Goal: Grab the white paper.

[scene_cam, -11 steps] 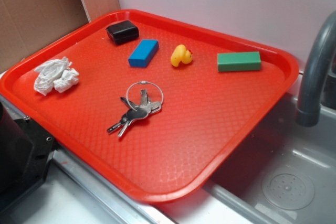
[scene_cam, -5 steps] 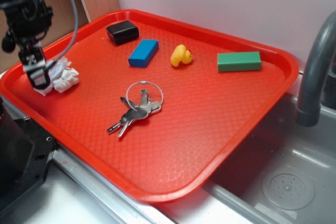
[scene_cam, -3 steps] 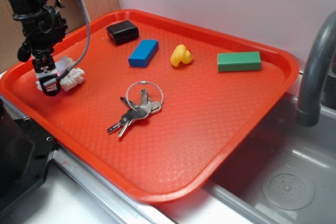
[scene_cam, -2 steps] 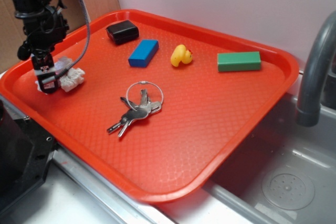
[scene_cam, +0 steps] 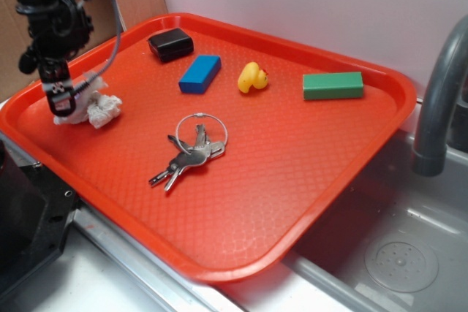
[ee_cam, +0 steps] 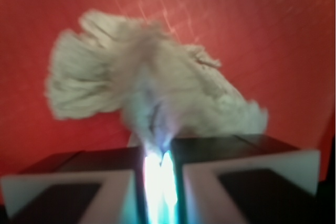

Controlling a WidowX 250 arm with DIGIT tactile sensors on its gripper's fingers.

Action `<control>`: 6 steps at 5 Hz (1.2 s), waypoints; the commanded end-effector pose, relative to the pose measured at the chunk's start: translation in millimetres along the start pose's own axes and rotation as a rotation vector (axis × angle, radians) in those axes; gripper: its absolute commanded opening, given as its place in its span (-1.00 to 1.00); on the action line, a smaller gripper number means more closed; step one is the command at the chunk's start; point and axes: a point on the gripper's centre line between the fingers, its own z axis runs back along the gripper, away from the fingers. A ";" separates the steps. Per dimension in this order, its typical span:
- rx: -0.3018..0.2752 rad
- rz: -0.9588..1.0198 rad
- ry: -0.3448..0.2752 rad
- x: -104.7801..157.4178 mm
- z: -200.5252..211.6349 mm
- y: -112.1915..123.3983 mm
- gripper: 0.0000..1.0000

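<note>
Claw (scene_cam: 62, 105) pinched nearly closed on the white paper (scene_cam: 97, 109); wrist view shows the wad (ee_cam: 152, 98) bunched between the fingers (ee_cam: 79, 187), a thin gap left. Paper at the tray's (scene_cam: 307, 202) left end, close to the rim. Judgement: keep squeeze firm, lift straight up to clear the rim. Keys (scene_cam: 189, 153) and blue block (scene_cam: 199, 74) lie well apart to the right.

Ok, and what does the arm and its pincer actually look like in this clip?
The arm is black with boxy joints, and a grey cable loops beside it. The pincer is black; a white patch with dark markings sits above its tip. From the wrist view, its fingers are black blocks with white faces.
</note>
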 end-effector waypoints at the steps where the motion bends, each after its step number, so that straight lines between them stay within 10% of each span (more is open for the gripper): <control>1: 0.064 0.011 -0.106 -3.7 38.9 -2.2 1.00; 6: -0.001 -0.123 -0.142 31.5 -43.7 8.6 1.00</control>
